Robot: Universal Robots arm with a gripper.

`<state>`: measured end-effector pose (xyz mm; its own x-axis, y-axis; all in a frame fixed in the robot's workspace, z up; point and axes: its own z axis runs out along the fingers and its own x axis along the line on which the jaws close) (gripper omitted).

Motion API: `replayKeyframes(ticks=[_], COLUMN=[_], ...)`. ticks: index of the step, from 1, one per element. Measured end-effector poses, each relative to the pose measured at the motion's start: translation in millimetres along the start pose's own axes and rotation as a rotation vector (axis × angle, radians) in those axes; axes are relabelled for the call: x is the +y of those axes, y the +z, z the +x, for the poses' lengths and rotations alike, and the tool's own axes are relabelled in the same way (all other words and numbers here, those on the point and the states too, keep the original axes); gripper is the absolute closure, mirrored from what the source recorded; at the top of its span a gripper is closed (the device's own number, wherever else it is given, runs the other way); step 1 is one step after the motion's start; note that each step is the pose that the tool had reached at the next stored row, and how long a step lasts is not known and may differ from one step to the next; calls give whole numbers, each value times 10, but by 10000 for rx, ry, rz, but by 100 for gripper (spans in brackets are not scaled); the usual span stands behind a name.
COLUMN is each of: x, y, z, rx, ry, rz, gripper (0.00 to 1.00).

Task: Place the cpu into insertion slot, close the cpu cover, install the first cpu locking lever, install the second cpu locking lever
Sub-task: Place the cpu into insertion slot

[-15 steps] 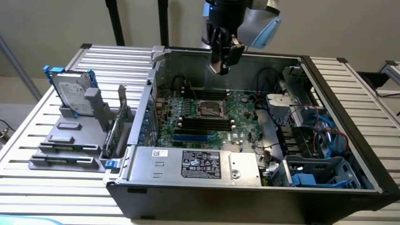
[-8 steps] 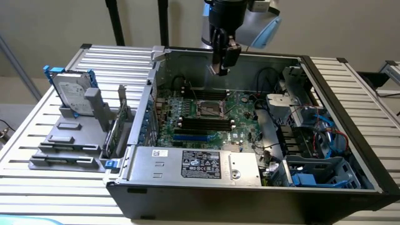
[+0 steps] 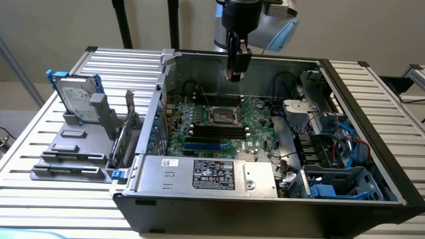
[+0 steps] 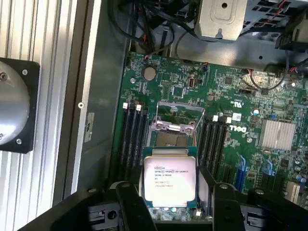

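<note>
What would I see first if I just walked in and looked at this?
Probably the big open computer case on the slatted table, with its green circuit board showing inside. Next, the robot's gripper hanging above the board and holding the cpu, with the insertion slot below it and its cpu cover standing open.

The way down to the insertion slot (image 4: 168, 139) lies open, its cpu cover (image 4: 173, 127) raised at one edge, memory slots (image 4: 132, 144) flanking both sides, black cables (image 4: 144, 29) looped near the case wall (image 4: 103, 144).
</note>
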<state>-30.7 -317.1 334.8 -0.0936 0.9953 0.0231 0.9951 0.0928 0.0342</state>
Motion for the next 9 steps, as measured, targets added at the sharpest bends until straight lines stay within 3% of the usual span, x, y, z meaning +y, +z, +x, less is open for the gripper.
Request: replayKeyframes(ticks=[6,9], x=[-1,-2], y=[25,38], z=[-1,-1], rx=[-35,-41], ry=[1048,1193], rz=[-13,13], gripper=[46,46])
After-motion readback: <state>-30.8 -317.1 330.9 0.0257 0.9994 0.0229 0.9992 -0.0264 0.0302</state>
